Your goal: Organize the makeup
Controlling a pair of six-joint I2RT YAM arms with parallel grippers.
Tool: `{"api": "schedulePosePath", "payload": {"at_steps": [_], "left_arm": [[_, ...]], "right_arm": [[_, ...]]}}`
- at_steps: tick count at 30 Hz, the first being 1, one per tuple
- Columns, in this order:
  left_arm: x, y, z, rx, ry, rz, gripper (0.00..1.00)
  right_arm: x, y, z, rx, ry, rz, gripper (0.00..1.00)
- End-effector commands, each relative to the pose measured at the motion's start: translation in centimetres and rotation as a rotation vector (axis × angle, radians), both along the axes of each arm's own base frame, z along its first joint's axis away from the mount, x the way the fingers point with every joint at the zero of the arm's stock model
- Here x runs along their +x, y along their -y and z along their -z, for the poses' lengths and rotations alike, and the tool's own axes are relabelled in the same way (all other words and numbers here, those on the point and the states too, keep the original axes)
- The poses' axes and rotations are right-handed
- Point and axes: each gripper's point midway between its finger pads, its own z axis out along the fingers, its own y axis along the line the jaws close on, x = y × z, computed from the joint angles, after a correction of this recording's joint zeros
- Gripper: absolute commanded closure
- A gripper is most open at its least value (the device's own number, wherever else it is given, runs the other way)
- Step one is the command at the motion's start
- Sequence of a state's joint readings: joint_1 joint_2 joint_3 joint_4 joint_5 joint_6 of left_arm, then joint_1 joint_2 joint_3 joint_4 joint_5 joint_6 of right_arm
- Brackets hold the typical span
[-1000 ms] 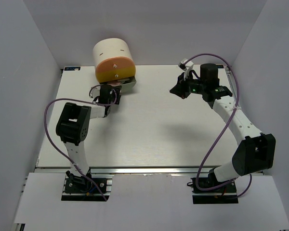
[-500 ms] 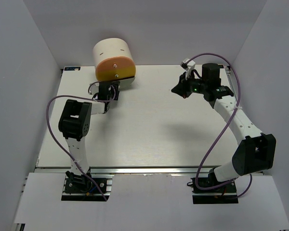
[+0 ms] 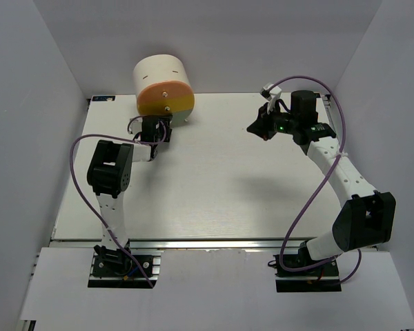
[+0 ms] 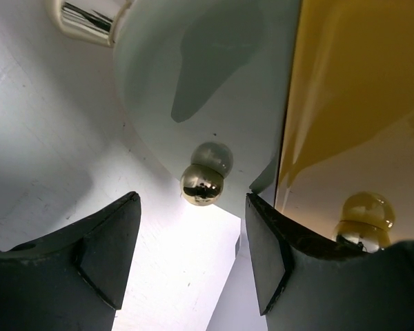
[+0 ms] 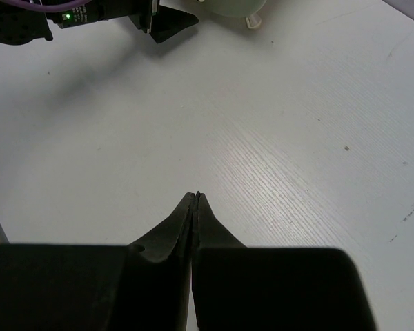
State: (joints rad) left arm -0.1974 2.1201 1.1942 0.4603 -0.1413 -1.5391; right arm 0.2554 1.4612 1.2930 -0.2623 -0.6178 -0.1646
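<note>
Worrying about the left claw [image 4: 192, 221], spread either side of the silver knob [image 4: 201, 183]: closing off-centre, I risk slipping off and nudging the drawer unit [image 3: 162, 86]; right claw [image 5: 195, 200] pressed together, empty.

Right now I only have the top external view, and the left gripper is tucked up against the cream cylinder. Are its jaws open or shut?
Observer: Open. In the left wrist view, the left gripper has its fingers spread either side of a silver ball knob.
Operator: Is it gripping the knob?
Observer: No, there is a gap on both sides. The knob sits on a pale drawer front, next to a yellow drawer front.
Operator: And the right gripper?
Observer: The right gripper is shut, fingertips pressed together with nothing between them, above the table.
</note>
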Motion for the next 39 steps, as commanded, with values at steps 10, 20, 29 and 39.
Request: {"api": "schedulePosePath", "payload": {"at_steps": [10,20,29,39], "left_arm": [[-2.3,0.3,-6.5,0.017,0.166,0.091,0.27],[-8.7,1.9,-11.0,0.189,0.262,0.323,0.09],[-17.6,2.4,-16.0,0.533,0.371,0.563,0.02],[-24.6,1.4,-18.7,0.691,0.449,0.657,0.02]], "right_arm": [[-1.3,0.4,0.5,-0.014,0.01,-0.034,0.87],[-1.9,1.4,0.4,-0.071,0.029,-0.017,0.11],[-2.4,4.7,1.3,-0.154,-0.049,0.152,0.11],[-3.5,8.6,3.4,-0.131,-0.156,0.314,0.11]]}}
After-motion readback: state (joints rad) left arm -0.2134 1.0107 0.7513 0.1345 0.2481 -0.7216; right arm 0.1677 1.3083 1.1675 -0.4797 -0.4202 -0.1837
